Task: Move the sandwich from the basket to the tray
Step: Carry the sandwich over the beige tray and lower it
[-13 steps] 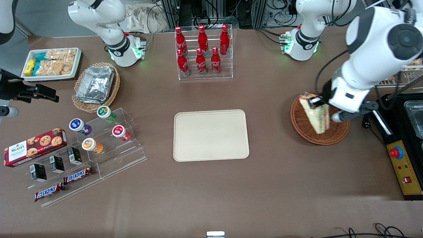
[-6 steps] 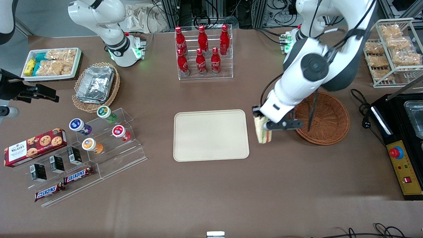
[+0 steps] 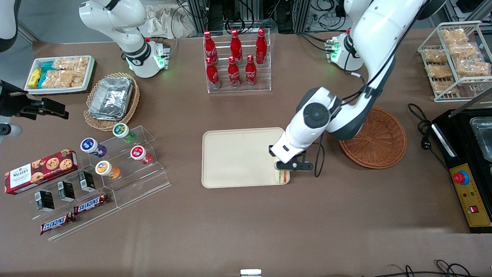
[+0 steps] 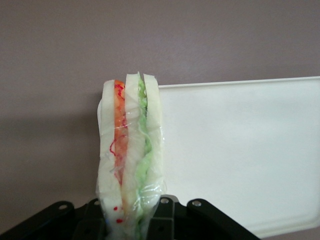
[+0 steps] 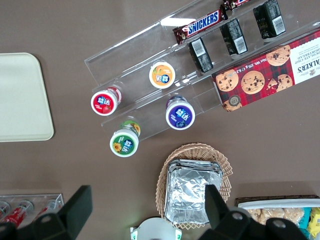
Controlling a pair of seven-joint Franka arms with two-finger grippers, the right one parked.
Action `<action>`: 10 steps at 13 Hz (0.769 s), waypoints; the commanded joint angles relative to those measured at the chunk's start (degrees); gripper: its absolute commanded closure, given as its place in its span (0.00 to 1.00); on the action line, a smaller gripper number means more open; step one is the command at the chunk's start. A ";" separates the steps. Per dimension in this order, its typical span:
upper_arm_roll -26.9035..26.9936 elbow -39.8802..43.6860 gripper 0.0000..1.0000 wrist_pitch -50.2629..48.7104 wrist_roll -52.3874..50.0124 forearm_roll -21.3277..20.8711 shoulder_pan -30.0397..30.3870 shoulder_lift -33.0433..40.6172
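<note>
My left gripper (image 3: 283, 168) hangs over the tray's corner nearest the basket and the front camera, shut on the sandwich (image 3: 283, 176). In the left wrist view the sandwich (image 4: 131, 152) stands on edge between the black fingers (image 4: 162, 220), its red, orange and green layers showing through clear wrap, right at the rim of the cream tray (image 4: 240, 150). The cream-beige tray (image 3: 238, 157) lies mid-table with nothing else on it. The reddish-brown wicker basket (image 3: 378, 138) sits beside it toward the working arm's end, with nothing in it.
A rack of red cola bottles (image 3: 236, 57) stands farther from the front camera than the tray. Toward the parked arm's end are a tan basket of foil packs (image 3: 111, 98), an acrylic stand with cups and snack bars (image 3: 111, 161) and a cookie box (image 3: 40, 171). A black appliance (image 3: 474, 154) and wire snack rack (image 3: 455, 57) sit past the basket.
The left arm carried the sandwich out of the basket, across the bare table and down to the tray's near corner. The basket now holds nothing.
</note>
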State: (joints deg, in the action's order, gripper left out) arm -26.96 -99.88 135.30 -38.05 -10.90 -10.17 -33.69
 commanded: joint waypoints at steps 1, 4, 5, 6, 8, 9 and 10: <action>-0.20 2.15 1.00 0.58 -6.23 -7.62 -0.99 -4.01; -0.11 1.71 1.00 3.22 -9.32 -9.66 -2.57 -5.86; -0.11 1.62 0.89 3.22 -9.67 -9.76 -2.57 -5.86; -0.11 1.88 0.26 3.22 -10.98 -10.02 -2.83 -5.86; -0.02 2.06 0.00 3.05 -13.00 -10.55 -3.54 -5.86; -0.11 2.32 0.00 2.96 -15.01 -10.46 -3.36 -5.69; -0.02 1.89 0.00 2.17 -17.56 -10.55 -3.10 -4.64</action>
State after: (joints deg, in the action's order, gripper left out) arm -27.03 -98.82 138.20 -50.70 -19.85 -13.17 -39.02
